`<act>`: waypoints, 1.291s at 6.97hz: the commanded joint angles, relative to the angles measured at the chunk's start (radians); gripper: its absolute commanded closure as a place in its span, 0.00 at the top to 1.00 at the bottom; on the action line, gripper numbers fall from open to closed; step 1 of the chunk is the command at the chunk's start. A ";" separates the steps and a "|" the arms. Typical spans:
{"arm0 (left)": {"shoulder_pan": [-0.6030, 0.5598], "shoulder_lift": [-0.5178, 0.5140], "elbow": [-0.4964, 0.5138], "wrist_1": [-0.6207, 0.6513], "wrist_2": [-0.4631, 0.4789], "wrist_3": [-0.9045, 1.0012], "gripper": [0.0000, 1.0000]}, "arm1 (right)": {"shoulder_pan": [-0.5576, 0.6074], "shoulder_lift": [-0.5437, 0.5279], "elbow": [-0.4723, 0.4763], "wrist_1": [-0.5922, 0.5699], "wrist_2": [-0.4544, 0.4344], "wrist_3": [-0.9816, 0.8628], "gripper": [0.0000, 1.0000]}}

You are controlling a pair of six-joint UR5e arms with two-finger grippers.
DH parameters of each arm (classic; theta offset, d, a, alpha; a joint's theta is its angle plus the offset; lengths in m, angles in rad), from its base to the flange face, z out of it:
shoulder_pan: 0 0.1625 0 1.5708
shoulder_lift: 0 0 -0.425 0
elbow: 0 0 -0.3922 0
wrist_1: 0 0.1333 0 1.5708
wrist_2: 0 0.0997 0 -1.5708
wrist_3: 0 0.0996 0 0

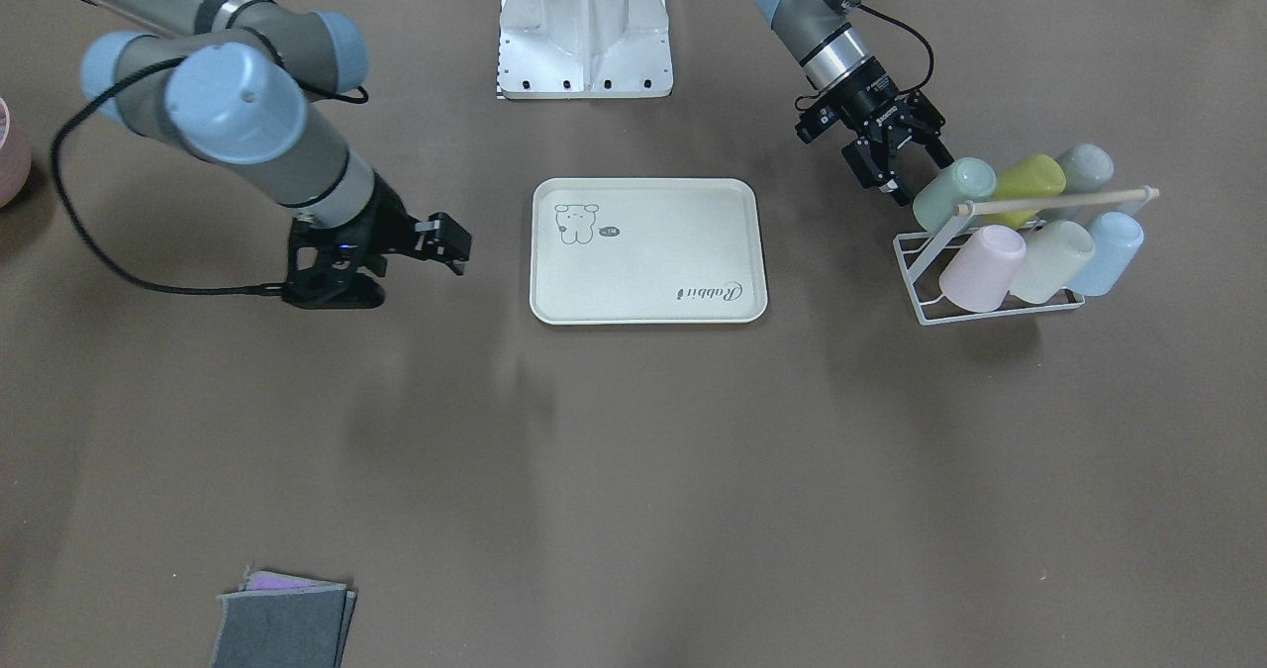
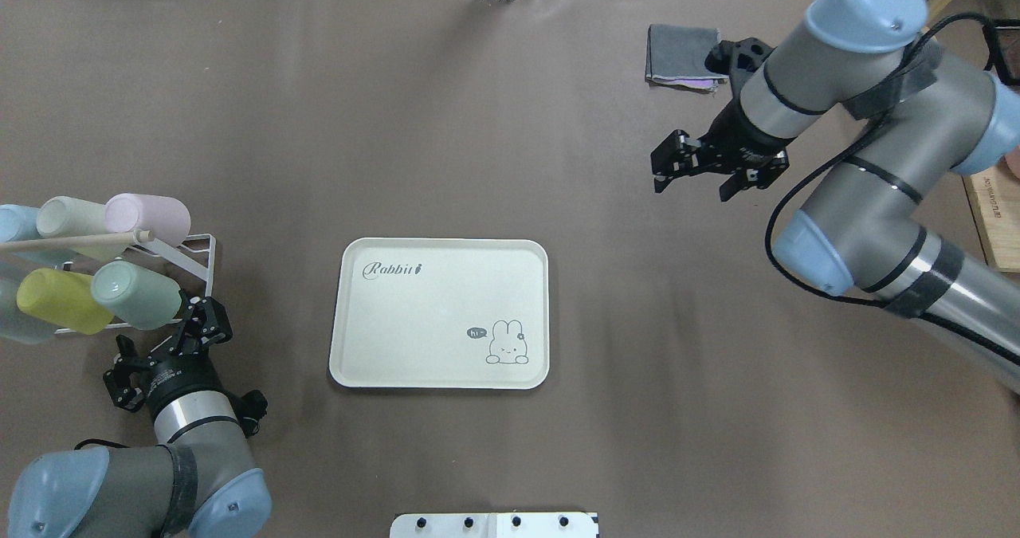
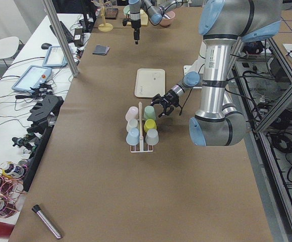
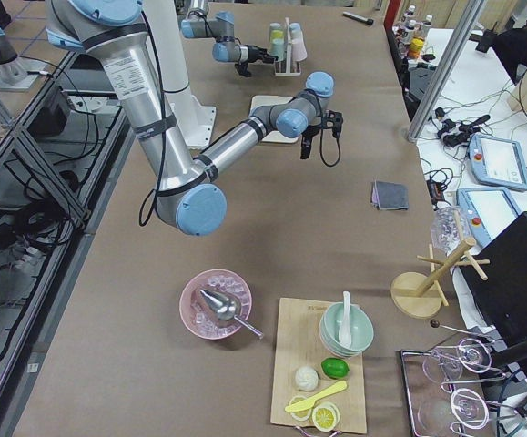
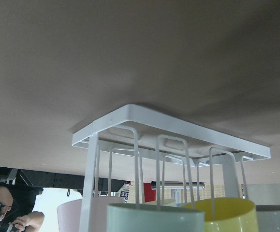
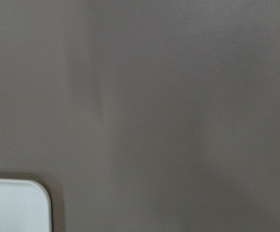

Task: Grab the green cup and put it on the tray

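The green cup [image 1: 952,193] is pale mint and lies tilted on a white wire rack [image 1: 990,309] with several other pastel cups. It also shows in the overhead view [image 2: 137,295] and at the bottom of the left wrist view [image 5: 154,218]. My left gripper [image 1: 913,175] is open and empty, its fingers right at the cup's open end, not around it. The cream tray [image 1: 653,252] with a bunny drawing and "Rabbit" lies empty at mid-table [image 2: 438,307]. My right gripper [image 1: 450,242] is open and empty, hovering apart from the tray's other side.
Beside the green cup on the rack are a yellow-green cup [image 1: 1029,185], a pink cup [image 1: 982,267] and other pastel cups, under a wooden handle bar [image 1: 1059,200]. Folded grey cloths [image 1: 282,628] lie at the table's edge opposite the robot base. The white robot base [image 1: 584,35] stands behind the tray.
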 commanded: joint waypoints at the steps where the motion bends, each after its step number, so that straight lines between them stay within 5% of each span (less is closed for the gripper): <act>1: -0.004 0.012 0.016 -0.034 0.022 0.000 0.97 | 0.140 -0.036 -0.014 -0.058 0.058 -0.252 1.00; 4: -0.016 0.046 0.032 -0.087 0.039 0.000 0.97 | 0.308 -0.036 -0.093 -0.262 0.050 -0.725 1.00; 6: -0.020 0.042 0.062 -0.111 0.039 0.005 0.97 | 0.427 -0.076 -0.172 -0.284 0.035 -0.968 1.00; 9: -0.024 0.035 0.068 -0.125 0.043 0.045 0.97 | 0.490 -0.252 -0.085 -0.290 -0.031 -1.001 1.00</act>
